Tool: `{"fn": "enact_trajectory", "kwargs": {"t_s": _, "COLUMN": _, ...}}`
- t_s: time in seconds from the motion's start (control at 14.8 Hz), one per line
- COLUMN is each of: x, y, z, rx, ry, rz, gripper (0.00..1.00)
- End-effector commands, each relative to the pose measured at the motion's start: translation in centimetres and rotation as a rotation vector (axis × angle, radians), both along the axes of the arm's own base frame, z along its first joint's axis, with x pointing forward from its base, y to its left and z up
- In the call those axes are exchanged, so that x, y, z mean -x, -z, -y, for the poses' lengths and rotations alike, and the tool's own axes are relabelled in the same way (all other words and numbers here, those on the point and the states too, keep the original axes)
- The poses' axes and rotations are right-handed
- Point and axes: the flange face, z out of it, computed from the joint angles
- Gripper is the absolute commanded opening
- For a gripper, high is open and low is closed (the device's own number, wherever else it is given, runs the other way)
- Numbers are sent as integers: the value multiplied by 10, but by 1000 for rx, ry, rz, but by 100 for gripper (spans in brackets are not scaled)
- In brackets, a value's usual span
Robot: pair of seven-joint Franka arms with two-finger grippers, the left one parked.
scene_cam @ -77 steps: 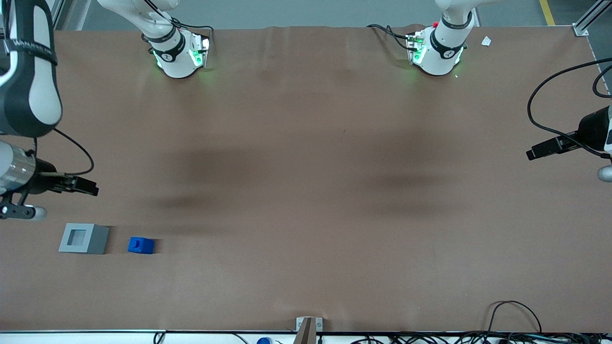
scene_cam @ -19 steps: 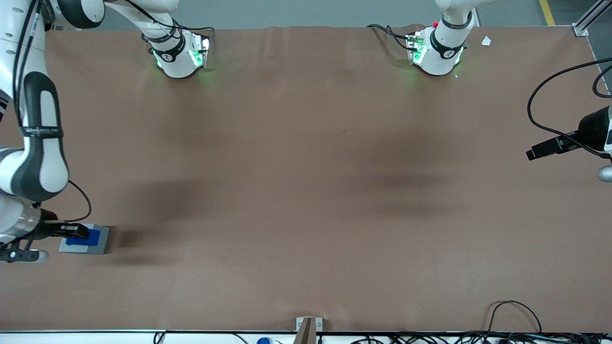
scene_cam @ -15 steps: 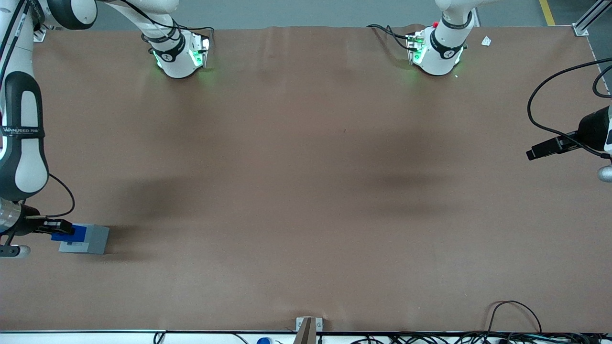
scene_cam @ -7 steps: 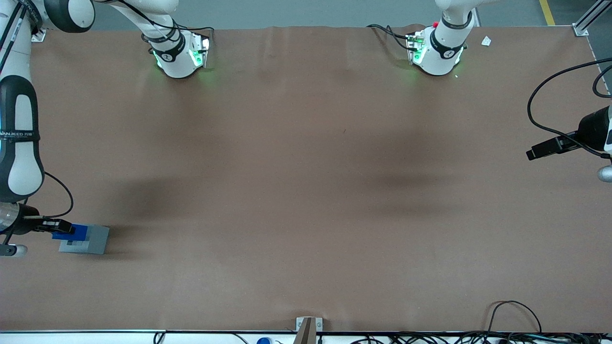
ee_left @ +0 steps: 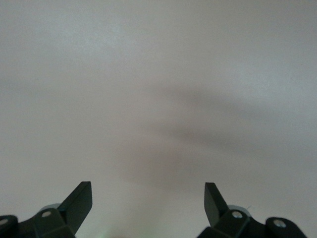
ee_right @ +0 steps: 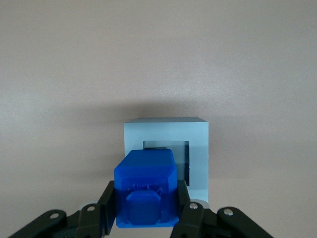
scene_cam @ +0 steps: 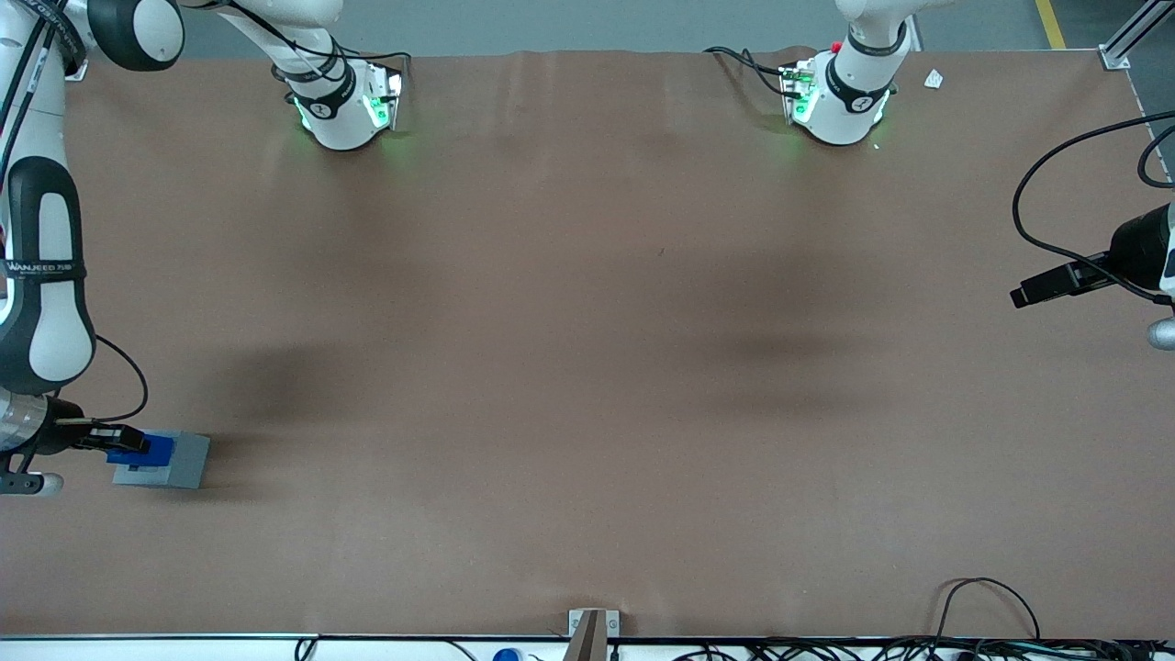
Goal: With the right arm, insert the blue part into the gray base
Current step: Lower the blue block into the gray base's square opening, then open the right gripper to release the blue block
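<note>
Currently the blue part is clamped in the end effector, held above the gray base. Alignment over the recess is needed before lowering.

The blue part, pinched between the gripper jaws, hangs above the gray base, which sits near the table's working-arm edge, its square recess partly uncovered.

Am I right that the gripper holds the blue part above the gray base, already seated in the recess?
Not seated. The right wrist view shows the gripper holding the blue part above the gray base, its recess still partly uncovered.
</note>
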Motion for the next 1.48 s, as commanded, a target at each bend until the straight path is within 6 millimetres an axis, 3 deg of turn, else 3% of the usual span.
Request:
{"fn": "enact_trajectory", "kwargs": {"t_s": 0.0, "x": 1, "y": -2, "z": 4, "rx": -20, "ry": -10, "rz": 16, "gripper": 4}}
{"fn": "enact_trajectory", "kwargs": {"t_s": 1.28, "x": -2, "y": 19, "z": 17, "rx": 2, "ry": 5, "rz": 54, "gripper": 5}}
{"fn": "enact_trajectory", "kwargs": {"t_s": 1.42, "x": -2, "y": 19, "z": 17, "rx": 0, "ry": 8, "rz": 55, "gripper": 25}}
